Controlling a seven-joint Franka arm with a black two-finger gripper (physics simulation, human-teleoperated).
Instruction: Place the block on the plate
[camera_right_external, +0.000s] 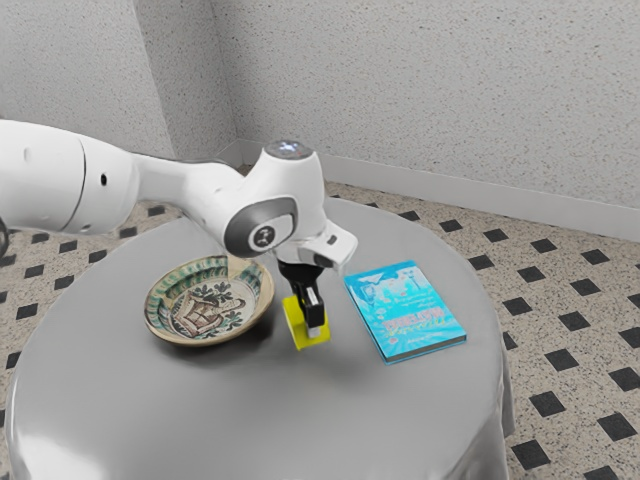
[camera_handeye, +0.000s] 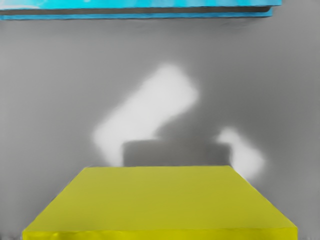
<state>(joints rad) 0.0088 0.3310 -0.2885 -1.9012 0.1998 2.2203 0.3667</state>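
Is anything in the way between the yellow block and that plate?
Nothing visible stands between the block and the plate, though the plate's own raised rim probably has to be cleared. The book lies on the block's other side.

Block partly hidden behind tool; wrist view crops book.

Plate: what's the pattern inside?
Plate: brown central motif and dark leafy sprigs on cream, with a greenish patterned band around them. Best in the exterior view.
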